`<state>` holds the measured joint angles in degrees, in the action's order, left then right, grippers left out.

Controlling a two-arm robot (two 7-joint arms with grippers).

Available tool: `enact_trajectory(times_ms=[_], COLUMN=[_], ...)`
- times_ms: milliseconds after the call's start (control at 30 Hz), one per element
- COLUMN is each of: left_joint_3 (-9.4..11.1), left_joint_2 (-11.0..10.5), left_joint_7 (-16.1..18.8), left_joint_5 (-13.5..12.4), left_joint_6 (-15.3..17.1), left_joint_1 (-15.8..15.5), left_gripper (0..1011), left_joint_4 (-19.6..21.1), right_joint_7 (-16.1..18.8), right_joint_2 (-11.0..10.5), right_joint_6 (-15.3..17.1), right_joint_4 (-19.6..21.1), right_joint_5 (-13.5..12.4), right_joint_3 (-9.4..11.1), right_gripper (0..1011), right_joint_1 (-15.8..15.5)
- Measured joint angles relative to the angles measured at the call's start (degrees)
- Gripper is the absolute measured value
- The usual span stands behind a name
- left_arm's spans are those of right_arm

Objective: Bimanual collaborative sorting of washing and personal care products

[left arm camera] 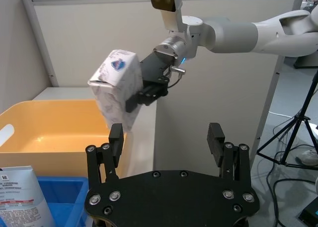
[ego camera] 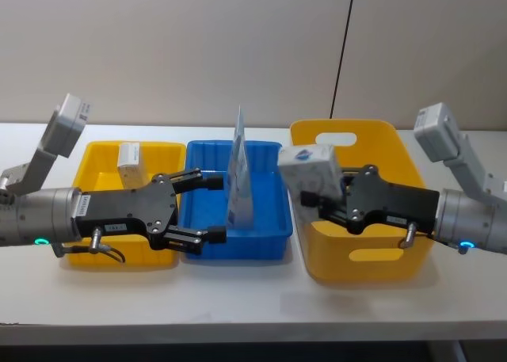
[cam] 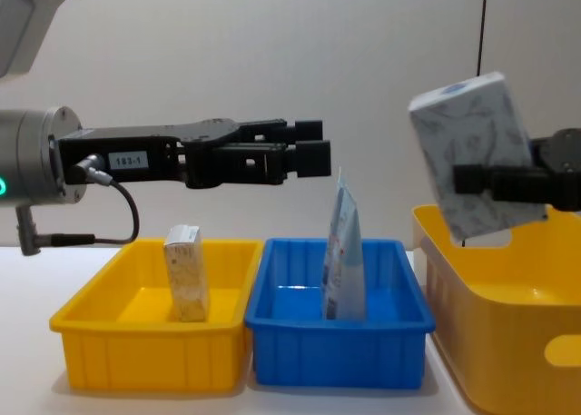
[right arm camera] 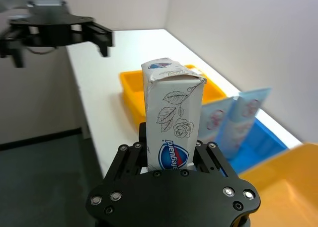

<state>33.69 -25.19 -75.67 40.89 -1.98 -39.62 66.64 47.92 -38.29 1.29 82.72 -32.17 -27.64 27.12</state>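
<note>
The right pincer (ego camera: 318, 196) is pinching a whitish soap pack (ego camera: 309, 169) by its lower end. It holds the pack in the air over the near-left rim of the big yellow tub (ego camera: 372, 276), on the side next to the blue tray (ego camera: 269, 241). The pack is tilted, touches nothing below it, and has grey flower drawings on its sides. A blue oval logo shows on its upper face, and the right wrist view shows a larger one just above the fingers. The left pincer (ego camera: 212, 207) is spread wide with nothing between its fingers. It hangs above the seam where the small yellow tray (ego camera: 162, 150) meets the blue tray, pointing across toward the pack, and is well apart from it. In the chest view this pincer sits high above both trays. A tan speckled box (ego camera: 129, 162) with a white top stands upright in the small yellow tray, toward the back. Two thin light-blue pouches stand on edge in the middle of the blue tray, their tops rising above the rim. The two trays and the tub sit in a row on the white bench (ego camera: 238, 308), the trays touching side by side and the tub just beside the blue one.
</note>
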Motion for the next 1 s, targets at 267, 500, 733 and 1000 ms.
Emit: enact_trajectory(times_ms=[267,500,733,1000], left_joint_3=[0.0,0.0,0.0,0.0], left_joint_2=[0.0,0.0,0.0,0.0], left_joint_7=[0.0,0.0,0.0,0.0], left_joint_5=[0.0,0.0,0.0,0.0], left_joint_6=[0.0,0.0,0.0,0.0], left_joint_1=[0.0,0.0,0.0,0.0], left_gripper=[1002,1001,1001,1002], left_joint_4=[0.0,0.0,0.0,0.0], right_joint_7=[-5.7,-11.5,-17.5,-24.9], right_joint_2=[-0.5,-0.5,0.0,0.9], right_joint_6=[0.1,0.9,2.4,4.9], right_joint_4=[0.7,1.6,2.5,3.6], right_joint_5=[0.5,1.9,3.6,6.2], right_joint_3=[1.7,3.1,4.2,5.4], right_gripper=[353,353,353,353], right_joint_1=[-2.0,-3.7,-5.2,-6.7])
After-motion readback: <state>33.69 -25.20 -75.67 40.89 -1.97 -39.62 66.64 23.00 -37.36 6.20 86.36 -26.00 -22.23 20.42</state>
